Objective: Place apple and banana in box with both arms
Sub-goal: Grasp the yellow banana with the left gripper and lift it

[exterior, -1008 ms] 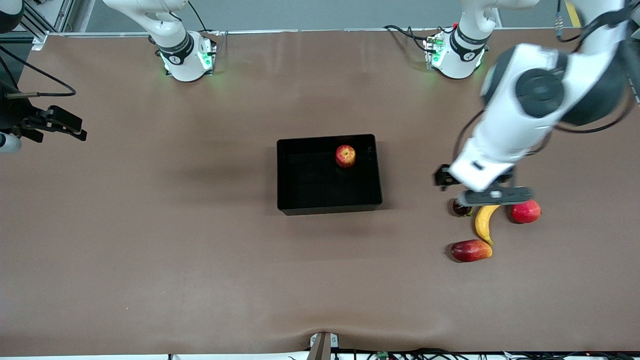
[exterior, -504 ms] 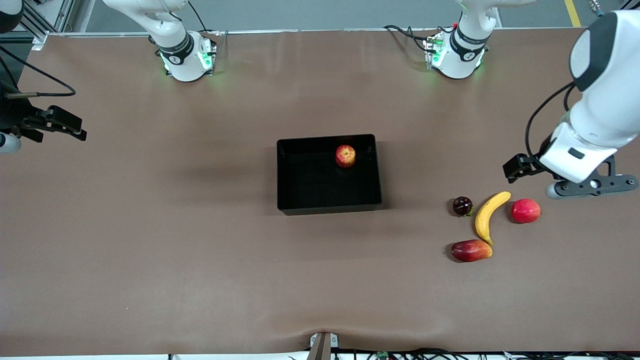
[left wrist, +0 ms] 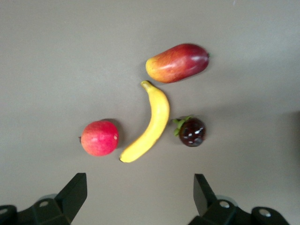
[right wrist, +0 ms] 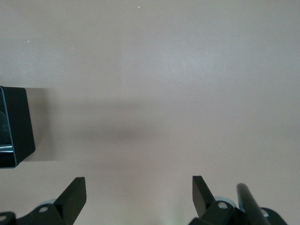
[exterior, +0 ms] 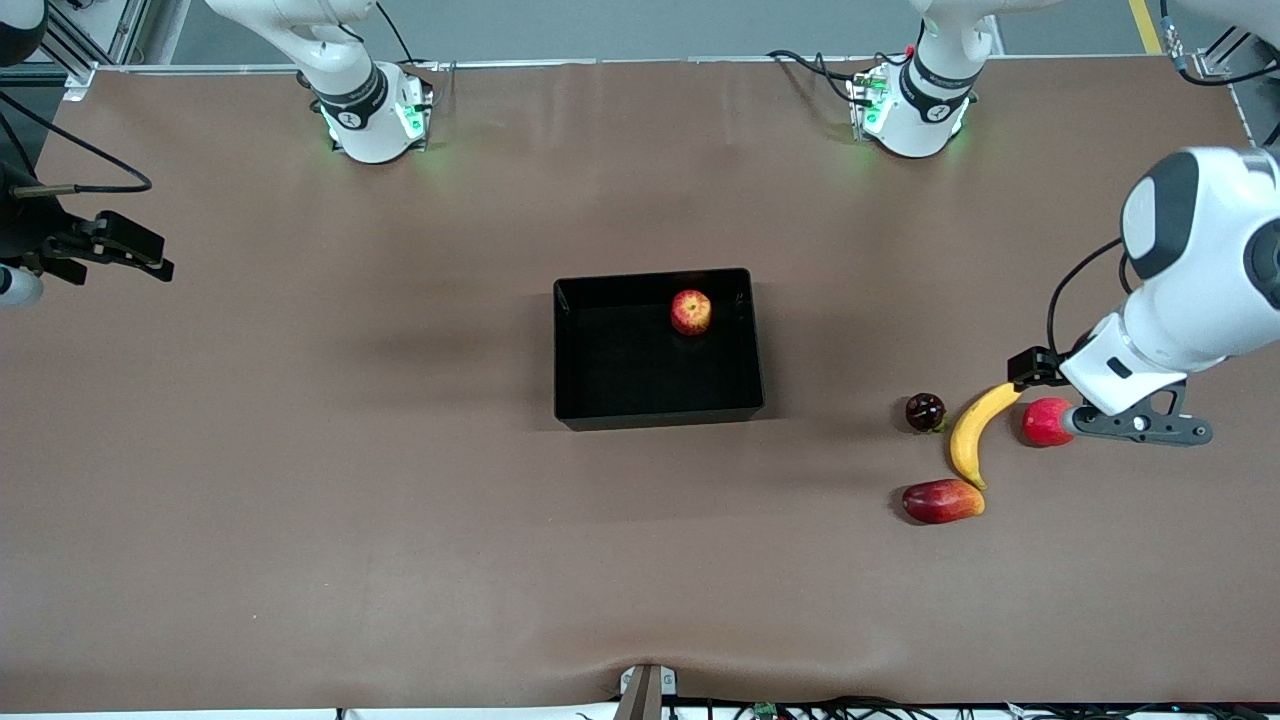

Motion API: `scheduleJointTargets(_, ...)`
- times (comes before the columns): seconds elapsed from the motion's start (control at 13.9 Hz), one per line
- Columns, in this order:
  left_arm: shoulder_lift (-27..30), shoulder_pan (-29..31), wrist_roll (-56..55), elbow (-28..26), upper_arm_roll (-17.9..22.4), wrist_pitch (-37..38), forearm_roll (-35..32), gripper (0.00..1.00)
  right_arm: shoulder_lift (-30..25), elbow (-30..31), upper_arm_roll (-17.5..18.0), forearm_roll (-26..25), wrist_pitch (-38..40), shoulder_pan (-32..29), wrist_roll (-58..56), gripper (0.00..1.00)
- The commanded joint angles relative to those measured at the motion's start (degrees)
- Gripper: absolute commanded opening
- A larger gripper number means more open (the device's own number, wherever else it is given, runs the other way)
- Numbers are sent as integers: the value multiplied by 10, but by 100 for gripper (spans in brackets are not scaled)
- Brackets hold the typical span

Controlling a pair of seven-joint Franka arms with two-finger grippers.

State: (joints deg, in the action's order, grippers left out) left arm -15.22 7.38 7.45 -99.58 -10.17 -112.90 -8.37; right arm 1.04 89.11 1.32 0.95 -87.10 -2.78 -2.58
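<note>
Apple: in box, mid-desk. Banana: on desk, toward my left arm's end. My left pincer: spread, empty, over banana. Right pincer: spread, apparently waiting at desk's edge.

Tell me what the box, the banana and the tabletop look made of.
Box: likely hard plastic; black, thin upright walls with a faint sheen on the floor.
Banana: smooth, evenly yellow, unblemished skin, dark tips; could be real fruit or a plastic replica, the look leaves it open.
Tabletop: matte brown sheet, probably a soft mat or fabric-like covering; it lies flat right up to the front edge.
</note>
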Motion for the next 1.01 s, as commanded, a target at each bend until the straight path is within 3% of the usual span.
scheduleJointTargets(0.0,-2,19,84,-71,-6,-81,-10,100,-11,6,0,-3,3,-1,-3,100)
scheduleJointTargets(0.14,-23,33,161,-104,-6,-142,-13,100,-11,6,0,-3,3,-1,-4,100)
scheduleJointTargets(0.43,-98,37,295,-112,-6,-226,-35,100,-11,6,-1,-3,3,-4,-15,100)
scheduleJointTargets(0.72,-120,40,303,-133,-6,-260,-58,100,-11,7,-1,-3,3,-3,-15,100)
scheduleJointTargets(0.94,-140,59,297,-166,-6,-332,-57,100,-11,7,-1,-3,3,-3,-15,100)
